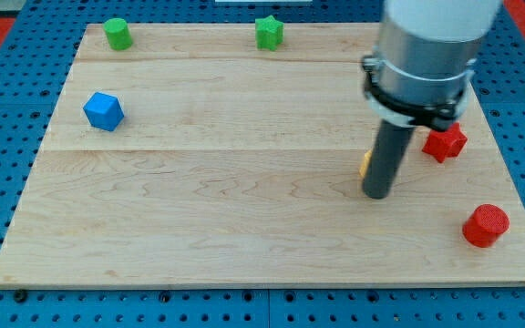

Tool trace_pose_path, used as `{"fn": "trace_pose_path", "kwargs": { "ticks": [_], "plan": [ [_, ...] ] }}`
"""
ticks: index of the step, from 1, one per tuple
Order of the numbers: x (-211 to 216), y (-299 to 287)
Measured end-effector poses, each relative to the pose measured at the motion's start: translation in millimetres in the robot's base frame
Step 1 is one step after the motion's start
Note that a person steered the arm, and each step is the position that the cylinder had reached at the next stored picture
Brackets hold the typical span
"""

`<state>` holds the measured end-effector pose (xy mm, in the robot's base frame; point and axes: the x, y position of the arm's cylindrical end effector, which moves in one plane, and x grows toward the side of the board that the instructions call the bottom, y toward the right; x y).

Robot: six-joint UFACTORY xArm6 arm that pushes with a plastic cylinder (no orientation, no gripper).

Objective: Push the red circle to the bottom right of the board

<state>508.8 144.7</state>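
Note:
The red circle [486, 225] sits on the wooden board [208, 200] near its bottom right corner. My tip [376, 194] rests on the board to the circle's left and a little above it, well apart from it. A red star-shaped block [445, 142] lies at the view's right, above the circle and right of the rod. A small yellow block [365, 164] shows only as a sliver at the rod's left side; the rest is hidden behind the rod.
A blue cube-like block [104, 111] lies at the left. A green cylinder [117, 34] stands at the top left and a green star [269, 33] at the top middle. The arm's grey body [427, 55] covers the board's top right.

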Motion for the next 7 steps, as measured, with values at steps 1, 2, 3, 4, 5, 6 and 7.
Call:
{"fn": "trace_pose_path", "kwargs": {
  "ticks": [1, 2, 3, 4, 5, 6, 7],
  "plan": [
    [3.1, 35.3],
    [42.2, 23.2],
    [41.1, 36.7],
    [10.1, 43.0],
    [-10.1, 68.6],
    [-5.0, 102.8],
    [19.7, 105.1]
  ]
}}
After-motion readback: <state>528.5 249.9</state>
